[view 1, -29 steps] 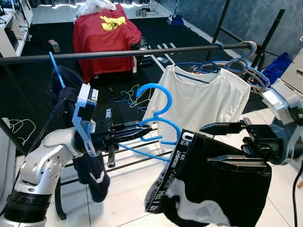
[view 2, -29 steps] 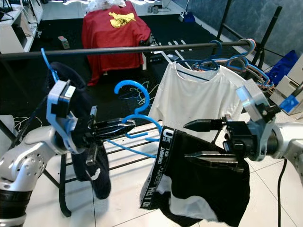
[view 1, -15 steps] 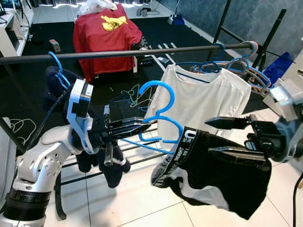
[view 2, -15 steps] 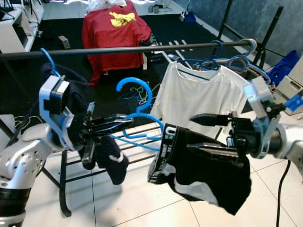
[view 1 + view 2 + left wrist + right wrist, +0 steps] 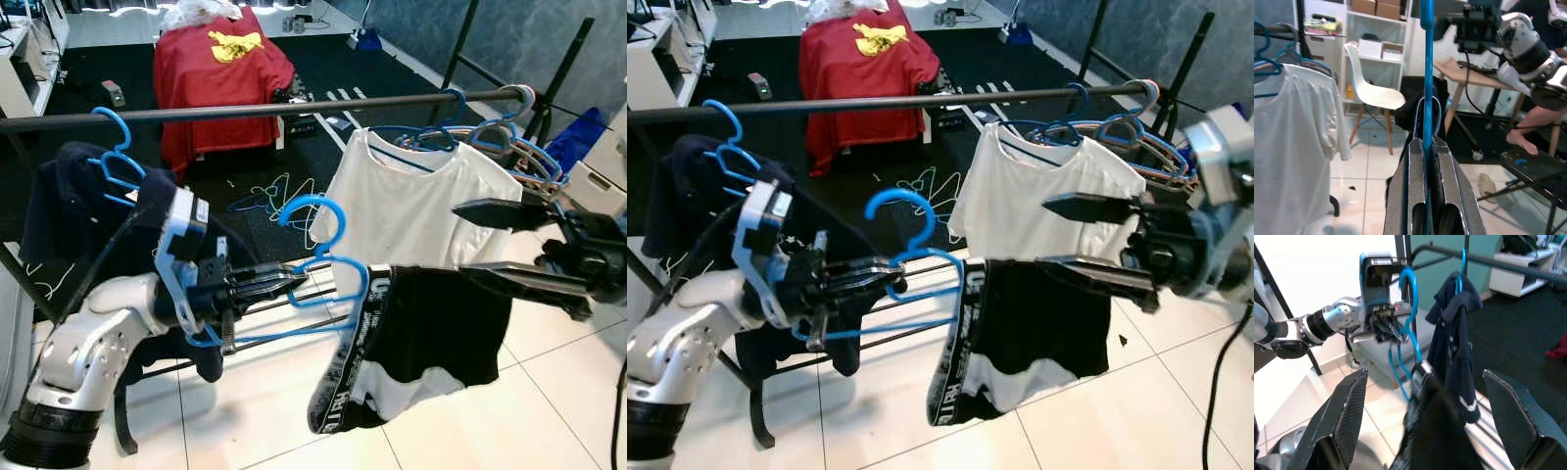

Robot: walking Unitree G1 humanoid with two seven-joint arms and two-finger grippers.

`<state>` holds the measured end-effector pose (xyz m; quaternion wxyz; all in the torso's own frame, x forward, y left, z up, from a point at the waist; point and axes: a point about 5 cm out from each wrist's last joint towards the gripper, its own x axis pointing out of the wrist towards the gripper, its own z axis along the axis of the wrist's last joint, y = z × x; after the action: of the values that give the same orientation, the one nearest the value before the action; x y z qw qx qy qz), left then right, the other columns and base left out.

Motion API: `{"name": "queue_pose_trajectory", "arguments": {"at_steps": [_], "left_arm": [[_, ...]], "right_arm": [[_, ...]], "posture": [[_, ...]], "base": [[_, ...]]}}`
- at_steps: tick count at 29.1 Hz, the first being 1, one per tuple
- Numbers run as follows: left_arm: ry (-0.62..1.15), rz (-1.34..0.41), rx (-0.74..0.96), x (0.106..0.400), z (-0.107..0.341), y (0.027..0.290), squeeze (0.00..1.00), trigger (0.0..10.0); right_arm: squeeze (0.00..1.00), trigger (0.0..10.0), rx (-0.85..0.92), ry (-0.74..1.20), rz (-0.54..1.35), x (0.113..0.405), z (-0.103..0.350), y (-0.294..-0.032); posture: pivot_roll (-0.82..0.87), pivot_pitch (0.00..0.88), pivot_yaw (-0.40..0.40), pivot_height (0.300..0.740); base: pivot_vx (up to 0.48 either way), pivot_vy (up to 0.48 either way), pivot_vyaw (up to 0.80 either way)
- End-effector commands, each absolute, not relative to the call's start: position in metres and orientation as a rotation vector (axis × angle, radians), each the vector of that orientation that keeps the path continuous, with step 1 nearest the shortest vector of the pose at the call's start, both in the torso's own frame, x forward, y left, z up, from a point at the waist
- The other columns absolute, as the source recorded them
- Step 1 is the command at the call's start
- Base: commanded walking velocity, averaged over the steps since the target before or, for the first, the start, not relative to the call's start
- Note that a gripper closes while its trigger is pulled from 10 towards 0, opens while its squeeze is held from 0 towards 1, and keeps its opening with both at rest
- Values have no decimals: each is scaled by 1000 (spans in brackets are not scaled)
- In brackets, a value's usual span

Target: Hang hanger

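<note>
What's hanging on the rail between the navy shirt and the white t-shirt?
Nothing: in the left eye view the rail is bare between the navy shirt and the white t-shirt. The blue hanger sits lower, shut in the left end effector.

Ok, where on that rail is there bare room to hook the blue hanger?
The rail is bare between the navy garment and the white shirt. Past the shirt, empty hangers crowd it. The left pincer holds the blue hanger below that bare stretch.

Jacket (image 5: 69, 211) hangs left on the rail (image 5: 245, 109) (shirt (image 5: 411, 211) right); hanger (image 5: 313, 264) with shorts (image 5: 421, 338) in front.
</note>
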<state>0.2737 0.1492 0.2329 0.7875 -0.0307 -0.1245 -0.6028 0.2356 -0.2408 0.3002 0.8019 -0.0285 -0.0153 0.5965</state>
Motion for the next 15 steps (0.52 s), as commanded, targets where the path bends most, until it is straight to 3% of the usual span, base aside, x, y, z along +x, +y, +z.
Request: {"name": "queue_pose_trajectory", "arguments": {"at_steps": [1, 12, 15], "left_arm": [[-317, -1291, -89, 274, 240, 151, 0, 0], [-391, -1295, -118, 271, 256, 165, 0, 0], [-395, -1377, -97, 263, 262, 167, 0, 0]], "right_arm": [[0, 10000, -62, -28, 1282, 230, 300, -242], [0, 10000, -30, -1, 1174, 220, 290, -263], [0, 10000, -22, -11, 1161, 216, 289, -265]], "posture": [[-68, 118, -39, 740], [-70, 112, -40, 740], [-71, 109, -36, 740]], "base": [[0, 0, 0], [0, 0, 0], [0, 0, 0]]}}
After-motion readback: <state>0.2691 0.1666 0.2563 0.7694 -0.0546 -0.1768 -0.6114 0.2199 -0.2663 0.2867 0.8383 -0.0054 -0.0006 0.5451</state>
